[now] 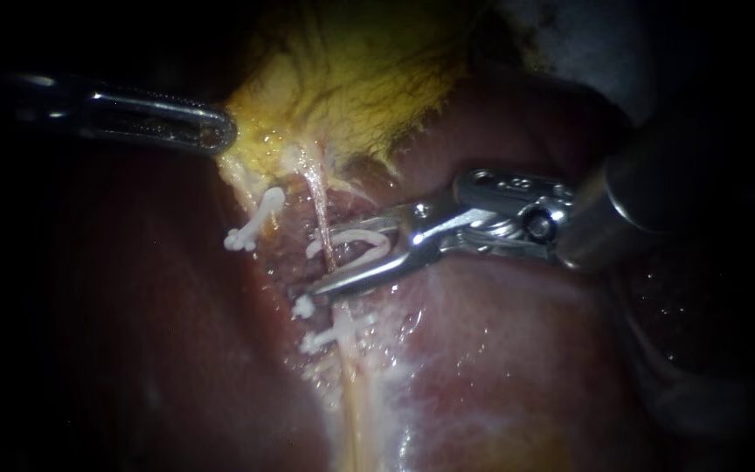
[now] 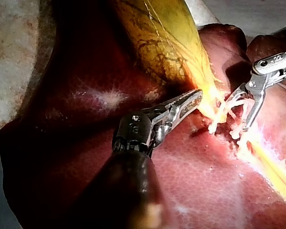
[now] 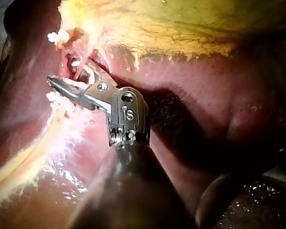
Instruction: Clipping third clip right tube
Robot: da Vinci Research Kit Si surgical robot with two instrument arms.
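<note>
While the left instrument (image 1: 216, 133) holds the yellow gallbladder (image 1: 351, 79), the right instrument (image 1: 347, 255) holds a white clip (image 1: 356, 238) around the right tube (image 1: 318, 205).
On the left, the left instrument's end effector is closed on the gallbladder's edge. Just right of it, a lone clip (image 1: 255, 223) sticks out by itself. Next comes the thin pink right tube, running over the red liver (image 1: 517, 350), with two lower clips (image 1: 332, 332) nearer on it. The right instrument's end effector stands wide, gripping the white clip, one arm on each side of that tube.
</note>
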